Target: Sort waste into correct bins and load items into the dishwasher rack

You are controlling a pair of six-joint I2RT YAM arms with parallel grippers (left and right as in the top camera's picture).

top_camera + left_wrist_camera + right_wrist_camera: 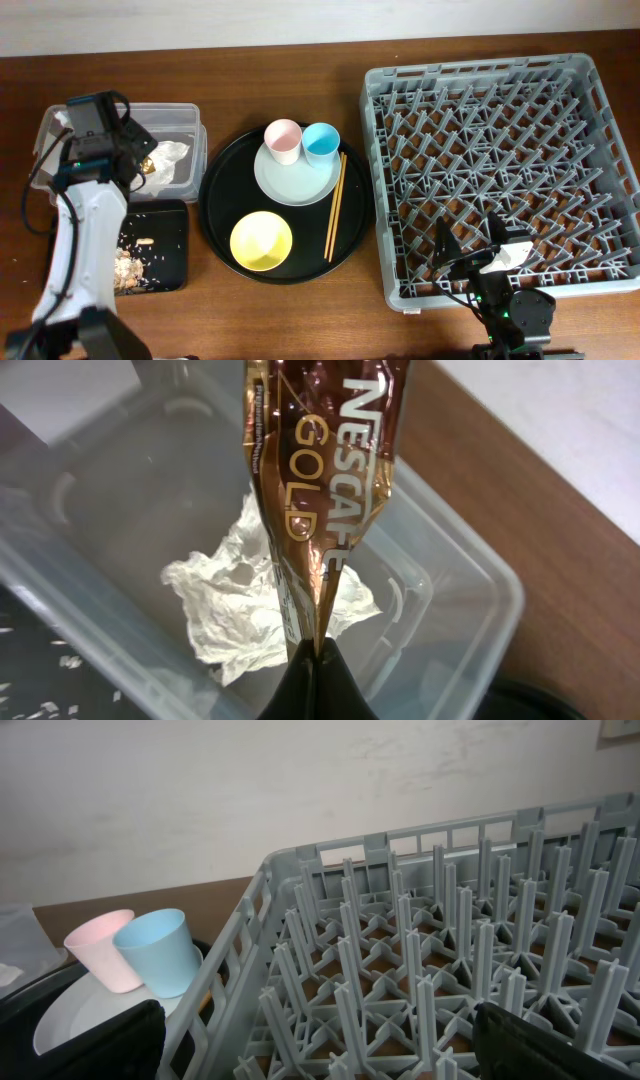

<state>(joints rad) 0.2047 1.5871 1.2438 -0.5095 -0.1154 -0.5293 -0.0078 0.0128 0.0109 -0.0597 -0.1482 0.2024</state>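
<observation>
Brown wooden table (300,325). Left end: clear tub (185,118) at back, flat black tray (170,225) just beside it, nearer edge. Middle: round black tray (220,195). Right: big grey rack (372,180), close beside round tray.

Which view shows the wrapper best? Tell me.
Left wrist: the wrapper fills the upper middle of the frame, lettering readable, pinched by the left gripper. Overhead shows only a small gold bit; right wrist shows none.
</observation>
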